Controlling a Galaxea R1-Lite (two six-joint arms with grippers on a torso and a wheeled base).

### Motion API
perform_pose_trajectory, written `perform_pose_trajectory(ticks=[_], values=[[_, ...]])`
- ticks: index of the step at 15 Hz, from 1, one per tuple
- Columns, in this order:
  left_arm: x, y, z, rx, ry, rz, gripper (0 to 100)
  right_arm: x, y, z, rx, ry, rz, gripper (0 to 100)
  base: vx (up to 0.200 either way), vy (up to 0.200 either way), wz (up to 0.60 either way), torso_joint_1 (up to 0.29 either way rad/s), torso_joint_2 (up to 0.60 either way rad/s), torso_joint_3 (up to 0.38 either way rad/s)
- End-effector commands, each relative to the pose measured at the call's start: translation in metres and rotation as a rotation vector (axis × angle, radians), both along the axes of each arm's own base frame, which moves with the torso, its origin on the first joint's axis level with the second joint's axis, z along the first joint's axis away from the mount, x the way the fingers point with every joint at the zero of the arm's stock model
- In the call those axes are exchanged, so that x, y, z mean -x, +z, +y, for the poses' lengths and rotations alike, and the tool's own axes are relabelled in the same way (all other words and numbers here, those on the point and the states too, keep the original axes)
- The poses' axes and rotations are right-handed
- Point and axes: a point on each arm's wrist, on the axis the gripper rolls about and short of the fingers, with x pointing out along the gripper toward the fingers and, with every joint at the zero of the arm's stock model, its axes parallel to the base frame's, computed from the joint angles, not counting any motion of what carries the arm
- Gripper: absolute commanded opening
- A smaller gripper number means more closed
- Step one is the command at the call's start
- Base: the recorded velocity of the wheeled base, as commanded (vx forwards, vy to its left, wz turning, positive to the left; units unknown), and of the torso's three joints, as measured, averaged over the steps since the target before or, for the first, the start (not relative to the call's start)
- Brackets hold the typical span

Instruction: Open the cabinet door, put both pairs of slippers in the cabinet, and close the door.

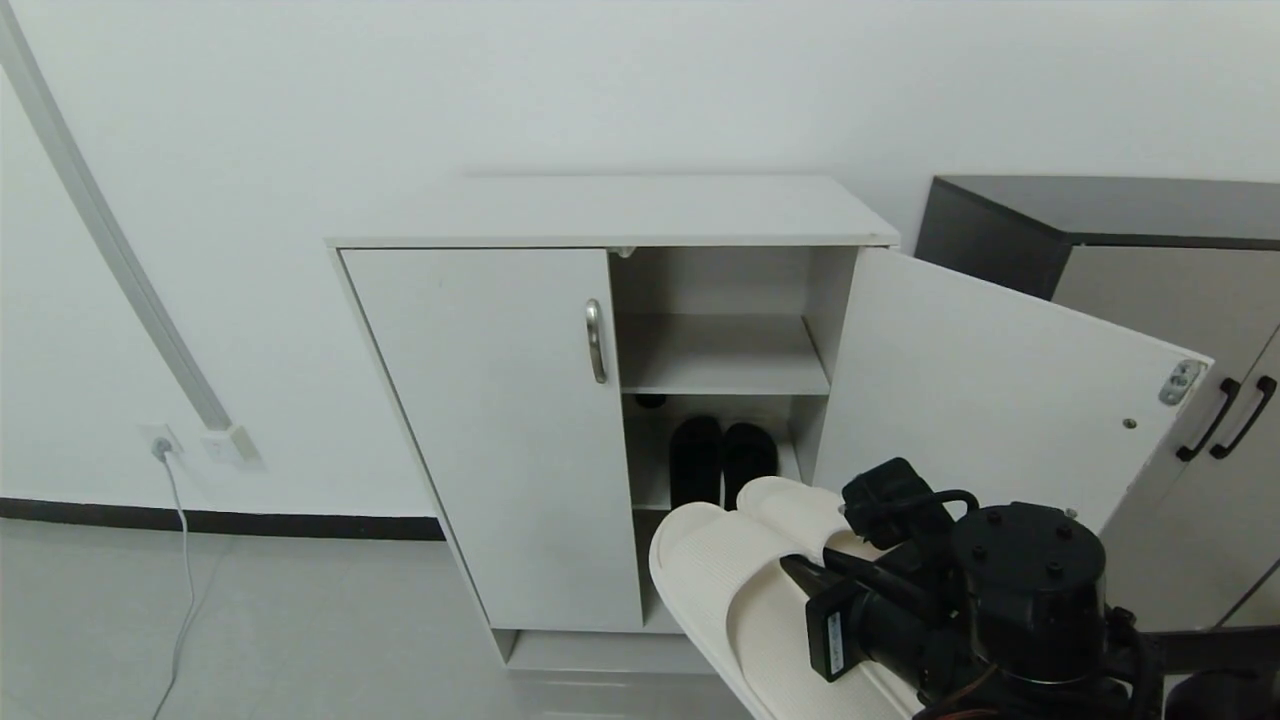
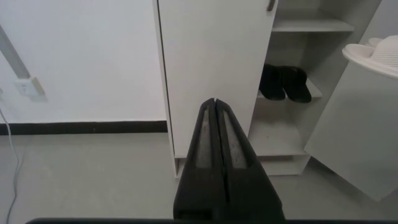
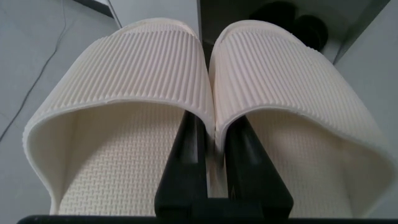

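Cabinet (image 1: 620,212) has its right door (image 1: 980,390) open and the black slippers (image 1: 722,458) on its middle shelf (image 1: 648,480). White slippers (image 1: 735,575) hang before its opening, pinched together by the right gripper (image 3: 213,134); left gripper (image 2: 215,118) clenched empty. Likely next: slide them inside, then release.

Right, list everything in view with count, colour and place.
cabinet: one, white, against the wall, right door open
black slippers: one pair, black, on a shelf inside it
white slippers: one pair, cream-white, before the open side
dark cabinet: one, black and grey, right of the white one
socket: one, white, low on the wall, left
cable: one, grey, from socket to floor
left tool: one, black, shut, empty, facing the cabinet
right tool: one, black, shut on the white slippers
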Motion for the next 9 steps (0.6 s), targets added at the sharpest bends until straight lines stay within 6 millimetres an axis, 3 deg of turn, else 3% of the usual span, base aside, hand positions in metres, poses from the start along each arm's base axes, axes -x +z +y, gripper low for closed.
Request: perform_pose_trajectory(ticks=[1, 7, 9], values=[[-0.0001, 0.0000, 0.0000, 0.000, 0.000, 0.001, 0, -0.0004, -0.0027, 0.0012, 0.006, 0.000, 0.006, 0, 0.000, 0.000, 0.00, -0.100, 0.47, 0.354], [-0.0001, 0.0000, 0.0000, 0.000, 0.000, 0.001, 0, -0.0006, -0.0045, 0.0013, 0.012, 0.001, 0.011, 0, 0.000, 0.000, 0.00, -0.055, 0.45, 0.382], [-0.0001, 0.0000, 0.0000, 0.000, 0.000, 0.001, 0, 0.0003, -0.0056, 0.0016, 0.015, 0.004, 0.014, 0, 0.000, 0.000, 0.00, 0.001, 0.15, 0.145]])
